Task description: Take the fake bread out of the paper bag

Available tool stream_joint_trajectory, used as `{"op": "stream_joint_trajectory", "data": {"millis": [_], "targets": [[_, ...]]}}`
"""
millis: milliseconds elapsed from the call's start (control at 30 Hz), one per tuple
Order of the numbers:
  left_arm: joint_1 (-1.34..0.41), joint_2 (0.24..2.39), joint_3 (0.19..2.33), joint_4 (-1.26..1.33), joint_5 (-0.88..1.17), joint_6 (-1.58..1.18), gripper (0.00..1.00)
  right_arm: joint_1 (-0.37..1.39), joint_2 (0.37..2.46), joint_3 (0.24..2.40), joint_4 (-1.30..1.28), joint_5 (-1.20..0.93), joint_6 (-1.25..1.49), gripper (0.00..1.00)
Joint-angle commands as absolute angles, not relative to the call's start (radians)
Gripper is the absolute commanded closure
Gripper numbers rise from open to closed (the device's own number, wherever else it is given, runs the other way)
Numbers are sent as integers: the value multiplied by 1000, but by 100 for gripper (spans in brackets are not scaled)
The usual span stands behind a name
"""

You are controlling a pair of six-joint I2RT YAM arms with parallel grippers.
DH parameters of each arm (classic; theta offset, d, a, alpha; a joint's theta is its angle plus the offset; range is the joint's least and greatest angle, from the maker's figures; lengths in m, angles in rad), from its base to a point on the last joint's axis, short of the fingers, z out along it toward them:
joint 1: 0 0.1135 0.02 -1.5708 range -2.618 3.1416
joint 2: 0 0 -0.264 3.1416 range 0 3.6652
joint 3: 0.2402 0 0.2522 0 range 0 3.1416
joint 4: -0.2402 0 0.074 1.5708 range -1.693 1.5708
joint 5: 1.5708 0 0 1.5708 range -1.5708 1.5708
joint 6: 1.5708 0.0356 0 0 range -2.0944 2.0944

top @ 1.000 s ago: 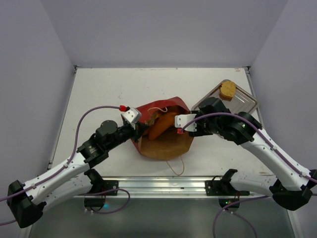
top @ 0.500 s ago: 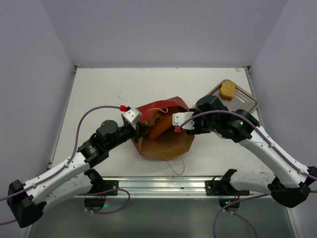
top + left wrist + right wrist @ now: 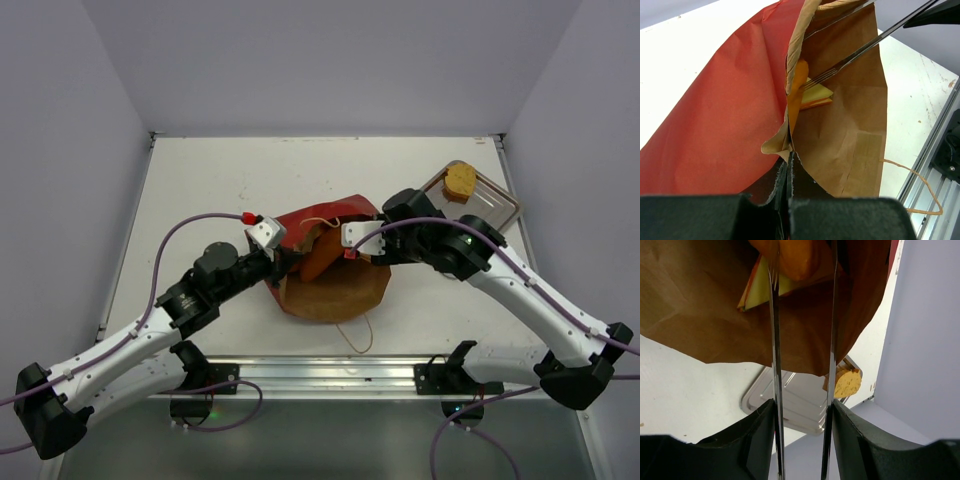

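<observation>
Currently my left gripper (image 3: 789, 162) clamps the paper bag (image 3: 715, 110) at its rim, propping the mouth so my right gripper (image 3: 802, 260), prongs apart, straddles the fake bread (image 3: 798, 85) inside.

The paper bag (image 3: 335, 290) is red outside, brown inside — bread (image 3: 322, 258) orange, tray (image 3: 497, 206) silver.

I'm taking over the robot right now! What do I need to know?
Left gripper: shut on the paper bag edge, holding it open.
Right gripper: open, reaching inside the bag at the orange loaf; no grip seen.
Done: one round bread piece lies on the silver tray.
Left: the loaf and a yellow slice are in the bag; lift them out.
</observation>
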State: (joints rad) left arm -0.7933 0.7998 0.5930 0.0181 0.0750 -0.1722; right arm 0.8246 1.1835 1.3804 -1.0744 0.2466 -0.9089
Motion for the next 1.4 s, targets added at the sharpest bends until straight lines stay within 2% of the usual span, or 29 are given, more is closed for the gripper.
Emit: {"op": "stream_joint_trajectory", "data": {"millis": [0, 400, 967, 1367], "targets": [[-796, 784, 634, 54, 98, -178, 100, 830, 1199, 1381, -1060, 298, -888, 50], [-796, 765, 635, 35, 98, -169, 100, 812, 1192, 1440, -1150, 213, -801, 50], [-796, 776, 646, 18, 97, -166, 100, 775, 1101, 1338, -1193, 156, -744, 52], [-796, 775, 649, 20, 98, -169, 100, 773, 1089, 1319, -1086, 219, -719, 51]]}}
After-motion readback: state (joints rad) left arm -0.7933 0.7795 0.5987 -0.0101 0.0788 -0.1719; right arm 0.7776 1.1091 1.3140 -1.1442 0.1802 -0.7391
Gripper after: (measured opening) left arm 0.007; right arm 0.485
